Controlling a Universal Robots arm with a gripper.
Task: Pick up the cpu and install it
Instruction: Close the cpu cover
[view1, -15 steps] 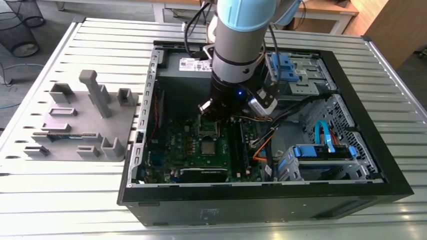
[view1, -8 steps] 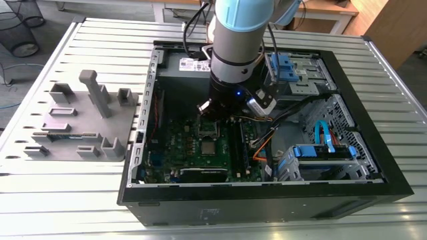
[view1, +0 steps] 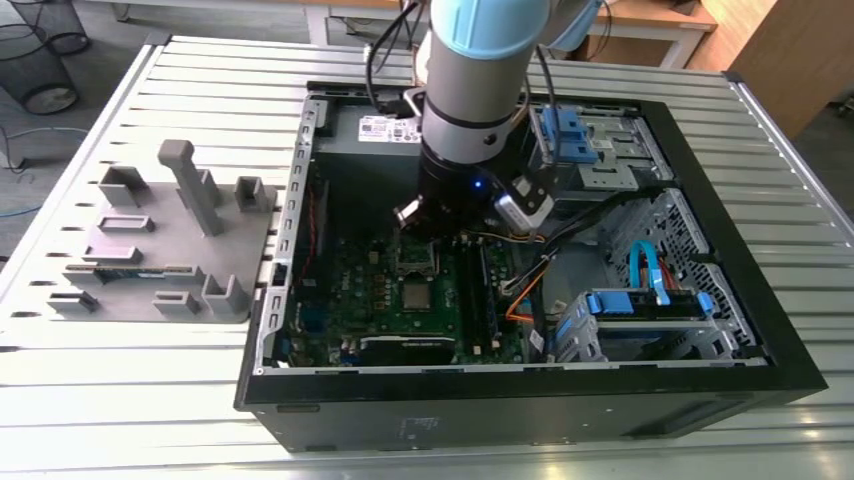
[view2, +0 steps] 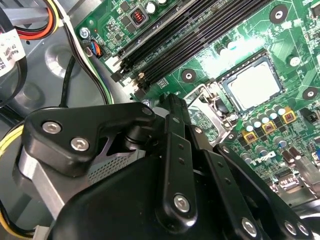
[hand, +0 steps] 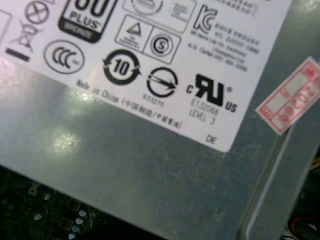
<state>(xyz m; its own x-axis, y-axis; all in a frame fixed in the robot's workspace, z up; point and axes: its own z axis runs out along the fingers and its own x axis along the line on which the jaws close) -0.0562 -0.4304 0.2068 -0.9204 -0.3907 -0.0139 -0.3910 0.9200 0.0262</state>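
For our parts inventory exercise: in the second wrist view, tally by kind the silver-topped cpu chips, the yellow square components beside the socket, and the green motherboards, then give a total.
cpu: 1
yellow square components: 3
motherboard: 1
Total: 5

Open computer case (view1: 507, 405) on slatted table (view1: 120, 400); grey fixture block (view1: 154, 250) beside, exterior view's left; green motherboard (view1: 354, 300) inside.

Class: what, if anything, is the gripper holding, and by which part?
Not the cpu: it lies in its socket on the motherboard, apart from the gripper. The gripper holds nothing else either.
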